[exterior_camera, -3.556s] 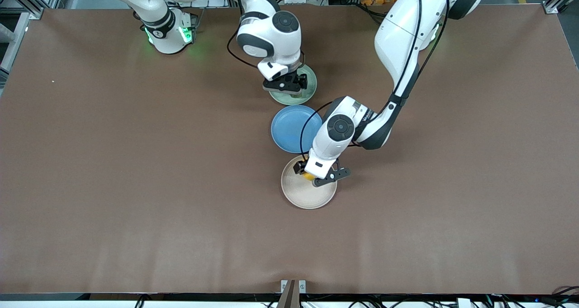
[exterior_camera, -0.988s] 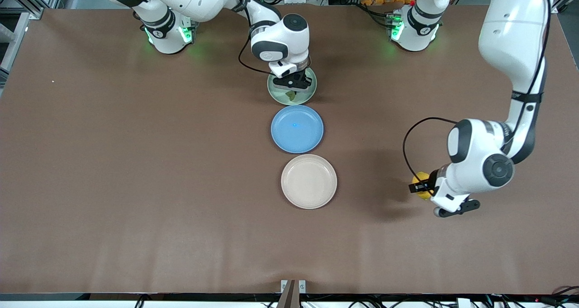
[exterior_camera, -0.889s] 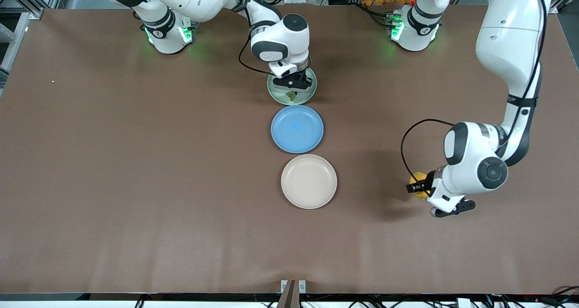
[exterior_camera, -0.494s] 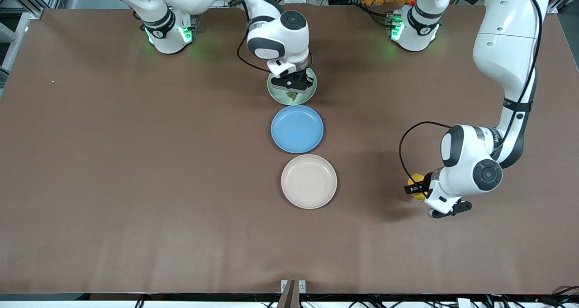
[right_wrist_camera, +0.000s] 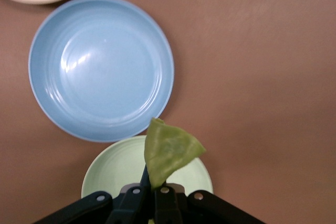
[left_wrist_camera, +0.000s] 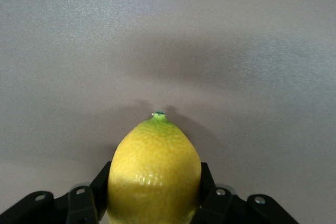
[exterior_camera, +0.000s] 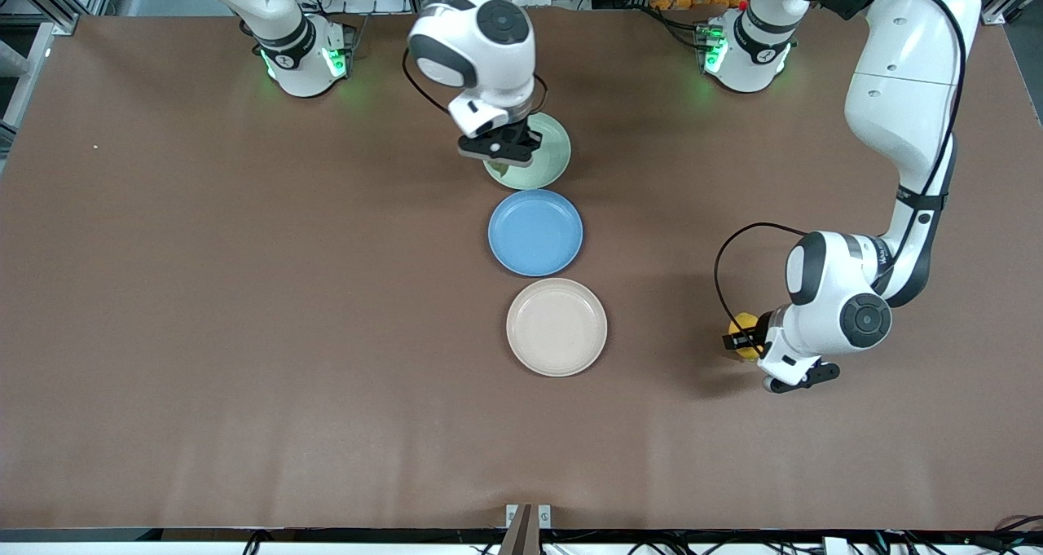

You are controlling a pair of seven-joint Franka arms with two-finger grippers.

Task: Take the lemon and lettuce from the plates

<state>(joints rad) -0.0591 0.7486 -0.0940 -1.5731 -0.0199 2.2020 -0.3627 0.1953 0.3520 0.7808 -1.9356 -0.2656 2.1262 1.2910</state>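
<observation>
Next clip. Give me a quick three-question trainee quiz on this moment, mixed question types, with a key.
1. True or false: the left gripper is shut on the lemon.
2. The lettuce is: A on the blue plate; B held by the right gripper above the green plate; C on the table.
3. Fill in: the beige plate holds ____.

Key: 1 true; 2 B; 3 nothing.

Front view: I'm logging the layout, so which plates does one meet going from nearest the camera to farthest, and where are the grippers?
Beige plate → blue plate → mint green plate. Right gripper holds the lettuce over the mint green plate; left gripper holds the lemon over bare table.
</observation>
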